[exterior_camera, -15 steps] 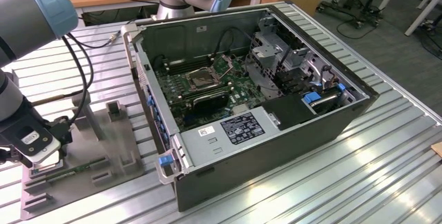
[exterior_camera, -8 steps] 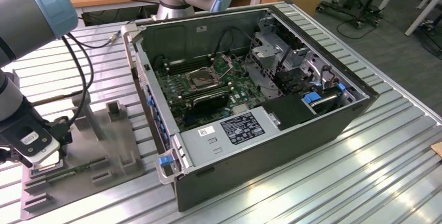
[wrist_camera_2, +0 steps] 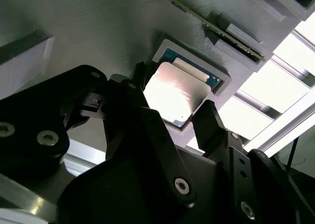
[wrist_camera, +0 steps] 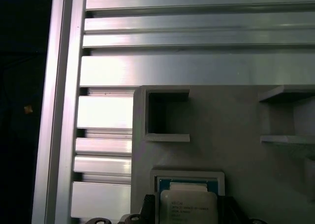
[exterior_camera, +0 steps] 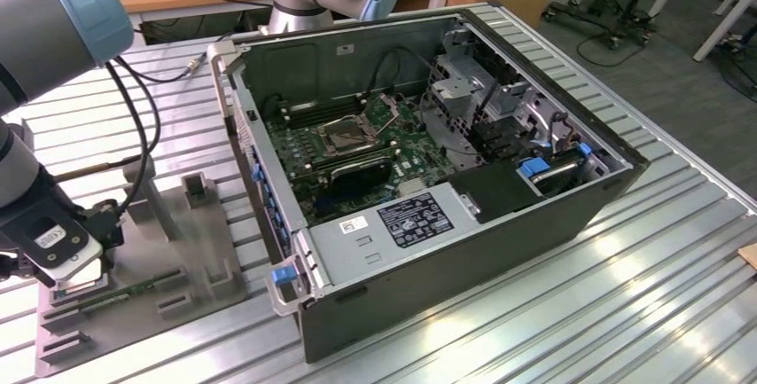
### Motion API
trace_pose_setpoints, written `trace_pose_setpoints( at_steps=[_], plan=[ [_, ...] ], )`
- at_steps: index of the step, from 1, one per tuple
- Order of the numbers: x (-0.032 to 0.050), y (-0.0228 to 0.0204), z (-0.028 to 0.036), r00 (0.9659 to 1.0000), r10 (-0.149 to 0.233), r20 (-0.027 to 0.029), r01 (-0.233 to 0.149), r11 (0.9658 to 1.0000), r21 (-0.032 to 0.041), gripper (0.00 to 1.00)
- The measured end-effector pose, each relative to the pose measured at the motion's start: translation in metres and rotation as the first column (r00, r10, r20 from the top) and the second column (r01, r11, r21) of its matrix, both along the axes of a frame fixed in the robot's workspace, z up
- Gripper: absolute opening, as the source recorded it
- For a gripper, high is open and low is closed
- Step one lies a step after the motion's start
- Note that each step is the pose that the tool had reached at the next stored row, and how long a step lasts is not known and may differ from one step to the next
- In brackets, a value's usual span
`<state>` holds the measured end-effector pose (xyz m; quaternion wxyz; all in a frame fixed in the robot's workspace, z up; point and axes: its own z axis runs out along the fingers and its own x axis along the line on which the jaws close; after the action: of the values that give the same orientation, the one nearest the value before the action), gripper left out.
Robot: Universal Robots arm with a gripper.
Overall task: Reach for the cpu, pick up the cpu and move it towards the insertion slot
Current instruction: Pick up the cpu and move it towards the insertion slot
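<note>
With the pincer (wrist_camera_2: 175,93) spread open astride the cpu (wrist_camera: 188,208) in its grey holder (wrist_camera: 236,135), a good grasp probably needs centring, then closing evenly on opposite edges

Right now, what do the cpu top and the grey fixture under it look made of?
The cpu top looks metal, pale silver, satin: it glares under light. The grey fixture looks matte plastic, possibly printed: fine ridges in the second wrist view.

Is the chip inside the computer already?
No, the cpu lies in a recess of the grey holder, between the fingers.
</note>
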<state>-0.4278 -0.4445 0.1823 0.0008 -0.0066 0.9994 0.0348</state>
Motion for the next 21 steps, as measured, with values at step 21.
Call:
trace_pose_setpoints(
  at_steps=[21],
  plan=[
    [-0.0001, 0.0000, 0.0002, 1.0000, 0.000, -0.0059, 0.000, 1.0000, -0.0002, 0.65]
  ],
)
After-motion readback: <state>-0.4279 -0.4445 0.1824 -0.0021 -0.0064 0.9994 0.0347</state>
